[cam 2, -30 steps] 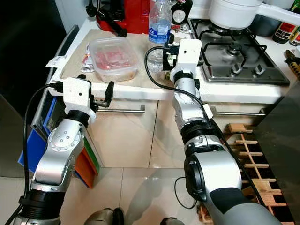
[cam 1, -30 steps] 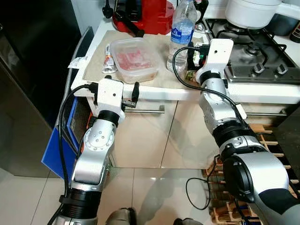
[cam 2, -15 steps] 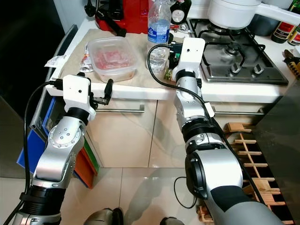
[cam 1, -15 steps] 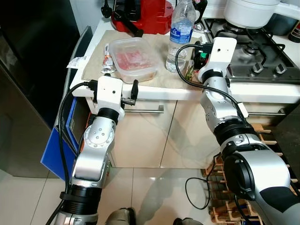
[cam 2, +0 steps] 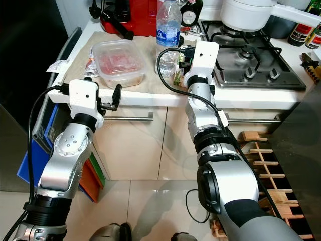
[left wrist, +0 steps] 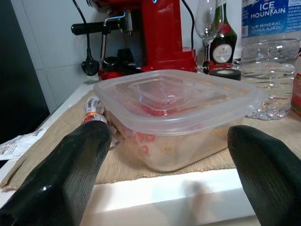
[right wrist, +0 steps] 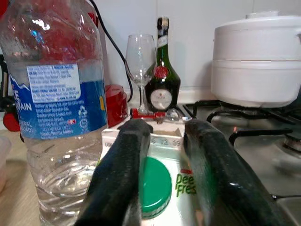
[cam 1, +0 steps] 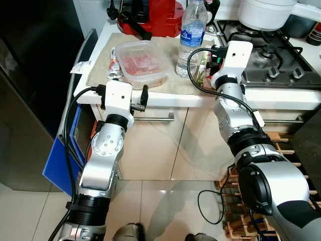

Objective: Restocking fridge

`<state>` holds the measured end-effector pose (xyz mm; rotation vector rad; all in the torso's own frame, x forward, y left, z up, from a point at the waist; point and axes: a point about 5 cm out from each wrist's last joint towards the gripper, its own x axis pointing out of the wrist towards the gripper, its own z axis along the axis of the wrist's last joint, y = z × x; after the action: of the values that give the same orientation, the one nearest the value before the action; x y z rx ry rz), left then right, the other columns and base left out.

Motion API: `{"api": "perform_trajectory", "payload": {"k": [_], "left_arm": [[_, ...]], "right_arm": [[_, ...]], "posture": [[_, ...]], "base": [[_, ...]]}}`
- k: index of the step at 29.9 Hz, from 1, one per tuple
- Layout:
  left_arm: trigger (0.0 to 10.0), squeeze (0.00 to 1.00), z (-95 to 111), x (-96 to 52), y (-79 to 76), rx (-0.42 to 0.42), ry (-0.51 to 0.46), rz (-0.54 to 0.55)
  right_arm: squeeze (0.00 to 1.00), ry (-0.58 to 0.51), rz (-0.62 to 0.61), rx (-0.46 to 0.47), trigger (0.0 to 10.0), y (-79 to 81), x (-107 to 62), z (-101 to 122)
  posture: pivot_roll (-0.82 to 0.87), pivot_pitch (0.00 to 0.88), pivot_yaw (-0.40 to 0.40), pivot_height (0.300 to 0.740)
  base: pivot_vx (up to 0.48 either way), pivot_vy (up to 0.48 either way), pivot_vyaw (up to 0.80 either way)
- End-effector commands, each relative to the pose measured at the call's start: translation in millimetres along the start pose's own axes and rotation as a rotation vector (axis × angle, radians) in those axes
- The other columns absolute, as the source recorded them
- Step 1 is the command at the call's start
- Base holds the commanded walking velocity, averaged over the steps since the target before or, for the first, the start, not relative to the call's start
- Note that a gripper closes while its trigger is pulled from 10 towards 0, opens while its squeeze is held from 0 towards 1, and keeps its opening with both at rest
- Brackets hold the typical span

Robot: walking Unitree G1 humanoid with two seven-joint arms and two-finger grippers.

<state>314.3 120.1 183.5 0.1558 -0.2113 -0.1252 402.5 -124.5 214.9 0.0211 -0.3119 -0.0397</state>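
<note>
— Looking along our right claw (right wrist: 162, 188), how do we stand?

— Our two fingers (right wrist: 120, 179) are narrowly parted over a carton (right wrist: 183, 183) with a green cap (right wrist: 155, 190). We cannot tell whether they touch it. The water bottle (cam 1: 190, 32) stands just beside them, on the side nearer the fridge.

— And the right arm?

— We reach it up from below, the wrist over the counter (cam 1: 281, 95) edge, beside the hob (cam 1: 273, 60) where a white pot (cam 1: 266, 12) sits.

— What of our left claw (left wrist: 164, 160)?

— We hold it spread wide and holding nothing, level with the counter edge. The clear lidded food container (cam 1: 141, 63) lies on the mat (cam 1: 100, 68) straight ahead of it, between the two fingertips as the wrist sees it, near but apart.

— The left arm's pose?

— We have it bent upward from the elbow, the wrist just below the counter front, above the drawer handle (cam 1: 153, 119).

— Anything behind the container?

— A red coffee machine (cam 1: 153, 17), a wine glass (right wrist: 140, 61) and a dark bottle (right wrist: 162, 77).
</note>
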Motion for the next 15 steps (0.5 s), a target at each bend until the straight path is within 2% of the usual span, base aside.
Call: {"api": "perform_trajectory", "payload": {"k": [1,5,6,10,14,15], "left_arm": [[10.0,0.00,1.3,3.0,0.9,0.000,-0.004,0.007],[10.0,0.00,1.0,3.9,0.4,-0.002,-0.004,0.007],[10.0,0.00,0.4,4.1,-0.8,-0.004,-0.005,0.005],[10.0,0.00,-0.3,4.7,-2.0,-0.006,-0.004,0.002],[10.0,0.00,-0.6,5.4,-2.7,-0.008,-0.005,0.001],[10.0,0.00,-0.6,5.4,-2.7,-0.008,-0.005,0.001]], "right_arm": [[0.00,-0.037,0.006,-0.019,0.0,-0.7,0.3,4.9],[0.00,-0.105,0.002,-0.034,0.0,-4.1,4.7,19.0],[0.00,-0.157,-0.003,-0.043,0.0,-8.4,7.9,30.2],[0.00,-0.195,-0.013,-0.047,0.0,-13.0,10.6,39.6],[0.00,-0.182,-0.022,-0.068,0.0,-12.0,11.5,39.4],[0.00,-0.155,-0.017,-0.070,8.5,-9.8,11.9,36.7]], "posture": [[0.12,0.066,-0.006,0.740],[0.12,0.066,-0.005,0.740],[0.11,0.068,-0.004,0.740],[0.11,0.068,-0.004,0.740],[0.11,0.070,-0.005,0.740],[0.11,0.070,-0.005,0.740]], "base": [[0.000,0.000,0.00],[0.000,0.000,0.00],[0.000,0.000,0.00],[0.000,0.000,0.00],[0.000,0.000,0.00],[0.000,0.000,0.00]]}}
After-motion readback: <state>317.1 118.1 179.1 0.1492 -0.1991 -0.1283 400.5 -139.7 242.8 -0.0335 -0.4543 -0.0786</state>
